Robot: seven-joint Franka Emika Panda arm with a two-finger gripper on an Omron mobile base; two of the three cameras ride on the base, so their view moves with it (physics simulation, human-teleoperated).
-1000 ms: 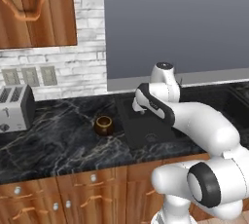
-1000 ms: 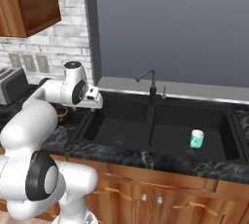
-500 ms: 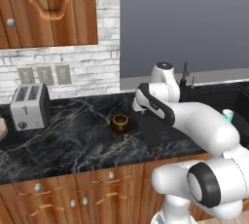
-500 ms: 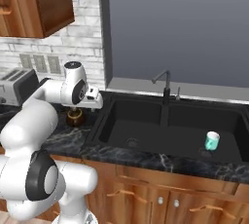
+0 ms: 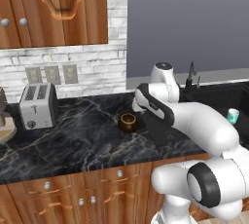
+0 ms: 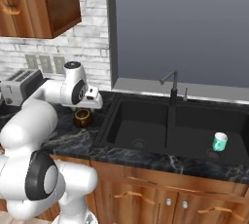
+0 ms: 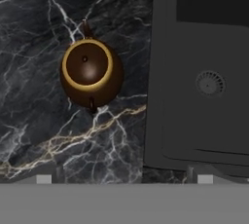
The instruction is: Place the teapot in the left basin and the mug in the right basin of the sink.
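The teapot [image 7: 91, 72], small, dark brown and round with a gold rim, stands on the black marble counter left of the sink [image 6: 108, 121]; it also shows as teapot [image 5: 128, 122] and teapot [image 6: 82, 118]. My gripper [image 7: 124, 179] hangs above the counter between the teapot and the sink's left edge, open, with nothing between its fingers. In the right base view the gripper [image 6: 95, 104] sits just above and right of the teapot. The left basin [image 6: 146, 125] holds only its round drain. The teal and white mug [image 6: 220, 141] stands upright in the right basin [image 6: 194, 130].
A dark gooseneck faucet [image 6: 170, 84] rises behind the divider. A silver toaster [image 5: 39, 105] stands at the counter's left, against the brick wall. Wooden cabinets [image 5: 53, 9] hang above it. My own arm [image 5: 194, 121] crosses in front of the sink in the left base view.
The base has driven left, so the whole scene has slid right in both base views. The arm keeps its pose and the gripper stays open, now nearer above the teapot.
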